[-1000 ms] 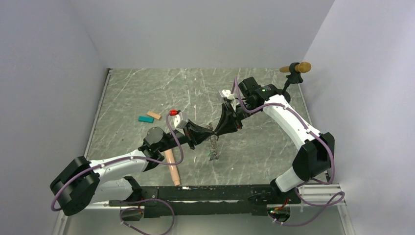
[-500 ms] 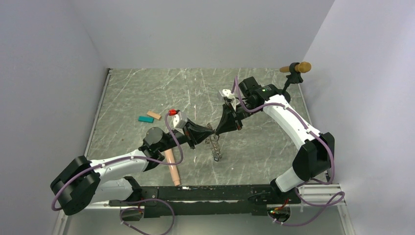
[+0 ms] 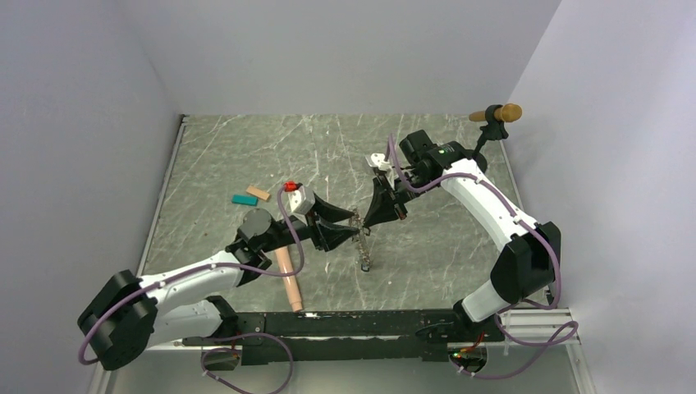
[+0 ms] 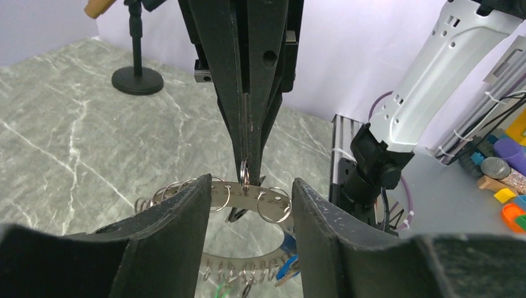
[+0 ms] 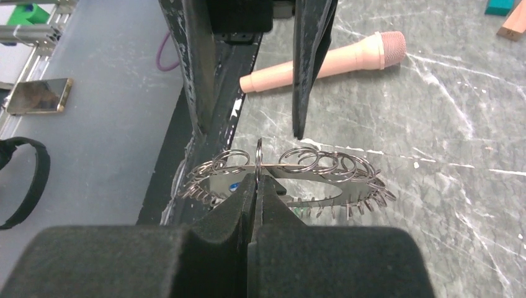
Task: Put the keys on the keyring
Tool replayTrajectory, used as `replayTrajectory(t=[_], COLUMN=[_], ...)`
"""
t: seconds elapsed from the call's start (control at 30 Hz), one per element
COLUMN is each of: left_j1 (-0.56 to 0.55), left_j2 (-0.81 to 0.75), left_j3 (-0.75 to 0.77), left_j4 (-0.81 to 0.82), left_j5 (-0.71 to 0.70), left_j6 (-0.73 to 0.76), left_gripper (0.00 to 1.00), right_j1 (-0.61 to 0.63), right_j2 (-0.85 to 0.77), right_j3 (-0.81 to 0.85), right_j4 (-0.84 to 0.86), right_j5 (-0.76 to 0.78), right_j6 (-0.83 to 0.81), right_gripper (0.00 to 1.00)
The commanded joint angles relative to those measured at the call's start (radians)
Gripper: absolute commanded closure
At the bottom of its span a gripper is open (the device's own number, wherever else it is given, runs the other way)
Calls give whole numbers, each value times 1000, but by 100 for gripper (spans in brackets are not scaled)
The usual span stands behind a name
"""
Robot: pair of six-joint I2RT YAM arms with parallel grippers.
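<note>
Right end effector [image 5: 255, 179], closed, pinches a small split ring [image 5: 258, 152] of the grey metal keyring loop [image 5: 310, 166]; left end effector [image 4: 250, 186] open wide, straddling it.

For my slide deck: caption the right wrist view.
Right gripper shut on the keyring, open left gripper straddling it.

Keyring [image 3: 361, 245] between left pincer [image 3: 356, 225], right pincer [image 3: 366, 223]
</note>
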Motion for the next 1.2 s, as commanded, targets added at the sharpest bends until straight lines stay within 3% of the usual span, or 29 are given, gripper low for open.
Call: replayTrajectory(t=[0.0, 0.13, 0.23, 0.37, 0.8, 1.17], left_j1=[32, 34, 33, 27, 3, -3], left_j2=[-94, -130, -107, -50, 38, 79], left_j3=[108, 256, 351, 443, 480, 486], left_j4=[-271, -634, -818, -935, -870, -852], left_j5=[91, 85, 99, 121, 163, 187], left_j6=[129, 339, 458, 521, 471, 443], left_gripper=[44, 42, 43, 48, 61, 66], right_j1=[10, 29, 46, 54, 55, 54], right_j2=[-12, -5, 1, 6, 9, 8], right_j3=[37, 45, 49, 52, 51, 51], right_j4=[-33, -36, -33, -33, -31, -29], right_j5=[5, 51, 76, 87, 85, 79], right_j6=[-42, -38, -31, -26, -22, -22], right_gripper=[100, 100, 100, 100, 100, 100])
